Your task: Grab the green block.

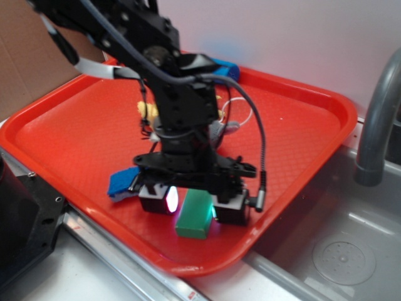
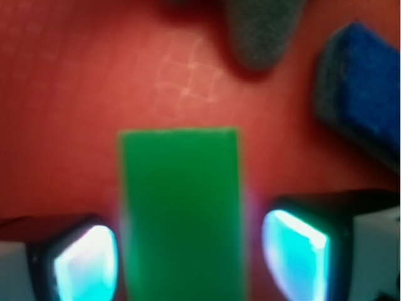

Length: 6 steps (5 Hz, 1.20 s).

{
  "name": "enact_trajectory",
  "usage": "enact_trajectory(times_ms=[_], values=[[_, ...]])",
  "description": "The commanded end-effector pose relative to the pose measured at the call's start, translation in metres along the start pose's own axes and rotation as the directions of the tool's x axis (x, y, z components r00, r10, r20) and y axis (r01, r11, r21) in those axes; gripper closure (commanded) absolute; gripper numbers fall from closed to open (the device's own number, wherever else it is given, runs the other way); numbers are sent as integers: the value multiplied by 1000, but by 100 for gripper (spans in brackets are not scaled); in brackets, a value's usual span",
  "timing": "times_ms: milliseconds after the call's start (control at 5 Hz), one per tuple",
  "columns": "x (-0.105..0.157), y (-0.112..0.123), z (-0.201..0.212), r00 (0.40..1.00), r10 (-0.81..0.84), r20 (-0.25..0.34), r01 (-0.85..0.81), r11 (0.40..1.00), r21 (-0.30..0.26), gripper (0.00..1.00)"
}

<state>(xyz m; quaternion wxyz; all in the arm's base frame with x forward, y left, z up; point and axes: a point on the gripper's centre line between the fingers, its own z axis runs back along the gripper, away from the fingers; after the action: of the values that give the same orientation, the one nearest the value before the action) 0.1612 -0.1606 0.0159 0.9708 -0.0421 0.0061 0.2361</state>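
**Ana:** Claw down low over the near edge of the red tray, fingers spread wide, one on each side of the green block.

**Ben:** Is it gripping?

**Ana:** No. From the wrist view, the green block sits between the two glowing pads, with a strip of red tray showing on either side. The jaws stand apart and open, straddling it, not pressing.

**Ben:** Where is the block on the tray?

**Ana:** Flat on the tray floor, near the front rim, right of centre along that edge. Its long side runs in line with the gap between the fingers.

**Ben:** Anything close by?

**Ana:** A blue sponge lies just to the left of the claw, tilted, blue face up. In the wrist view it shows at the upper right corner, well clear of the block. A grey shape pokes in at the top; I can't tell what it is. Farther back on the tray there's something small and yellow, mostly hidden behind the arm. A metal sink and grey faucet stand to the right.
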Motion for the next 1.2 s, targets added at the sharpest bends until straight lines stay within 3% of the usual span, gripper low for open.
enact_trajectory(times_ms=[0, 200, 400, 600, 800, 1000], values=[[6, 3, -1, 999, 31, 36, -31, 999, -9, 100], [16, 8, 25, 999, 24, 27, -23, 999, -29, 100], [34, 20, 76, 988, -152, -24, 150, 986, -71, 100], [49, 36, 127, 963, -267, 19, 268, 961, -64, 100], [60, 63, 167, 937, -348, 21, 348, 932, -105, 100], [69, 99, 203, 956, -282, 80, 288, 955, -72, 100]])
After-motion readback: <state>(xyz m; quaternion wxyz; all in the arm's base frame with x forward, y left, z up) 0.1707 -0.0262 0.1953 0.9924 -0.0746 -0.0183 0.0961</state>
